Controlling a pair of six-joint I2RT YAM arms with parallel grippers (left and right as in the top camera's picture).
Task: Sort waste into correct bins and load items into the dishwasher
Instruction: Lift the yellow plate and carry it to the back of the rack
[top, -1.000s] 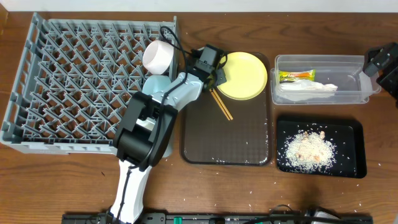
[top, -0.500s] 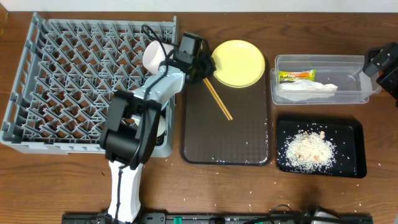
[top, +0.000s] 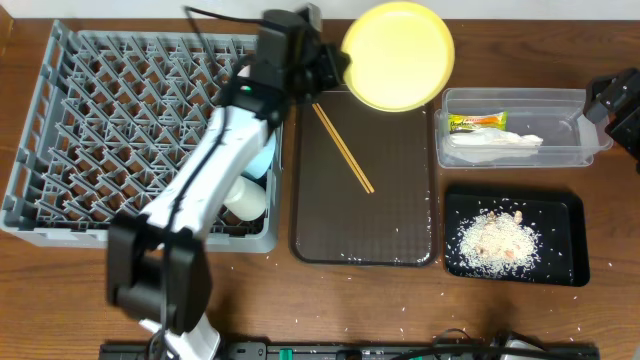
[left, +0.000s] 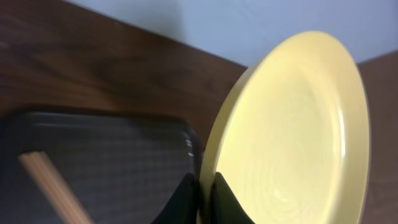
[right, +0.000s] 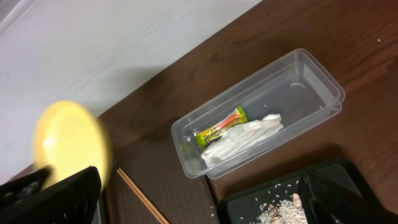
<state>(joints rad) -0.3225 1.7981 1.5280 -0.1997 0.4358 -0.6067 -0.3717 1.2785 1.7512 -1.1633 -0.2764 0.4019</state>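
Brown tray (top: 390, 220) on wooden table (top: 60, 290)

Dark wood-grain table (top: 60, 290) (slightly glossy) meets a plain white wall (right: 93, 37).

overhead top-down, wrist views share plate (left: 292, 137)

1. The round yellow plate (top: 398, 55) has gone up off the big dark brown tray (top: 390, 225). It now hangs over the tray's far edge and looks bigger from above.
2. The left gripper (top: 332, 68), pinched on the plate's rim, has moved toward the back of the table.
3. The left arm (top: 215, 160) has stretched out long across the grey plastic dish rack (top: 120, 130).
4. More of the two thin wooden chopsticks (top: 343, 147) shows now.
5. The round white bowl (top: 245, 197) in the rack is now mostly hidden.
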